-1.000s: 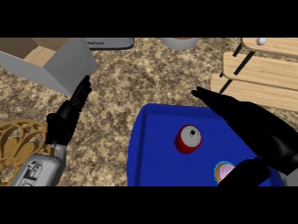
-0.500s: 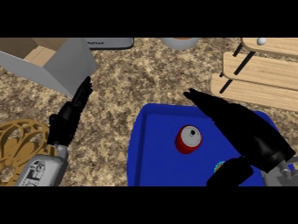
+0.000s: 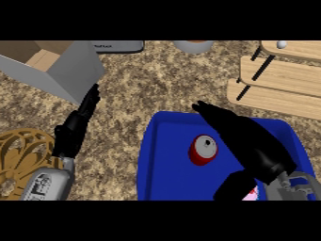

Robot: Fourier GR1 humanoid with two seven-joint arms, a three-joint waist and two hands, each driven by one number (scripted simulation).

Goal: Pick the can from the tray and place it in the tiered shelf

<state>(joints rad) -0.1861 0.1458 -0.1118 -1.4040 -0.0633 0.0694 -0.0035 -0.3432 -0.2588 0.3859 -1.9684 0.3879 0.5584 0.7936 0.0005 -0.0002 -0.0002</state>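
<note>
The right hand hangs over the blue tray, fingers straight, holding nothing; the red can stands just left of it, seemingly untouched.

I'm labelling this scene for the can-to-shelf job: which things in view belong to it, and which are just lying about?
Belong to the job:
red can
blue tray it stands on
tiered wooden shelf
right hand, open beside the can

Just lying about:
open grey box
golden plate
pale round object
left hand, resting
</note>
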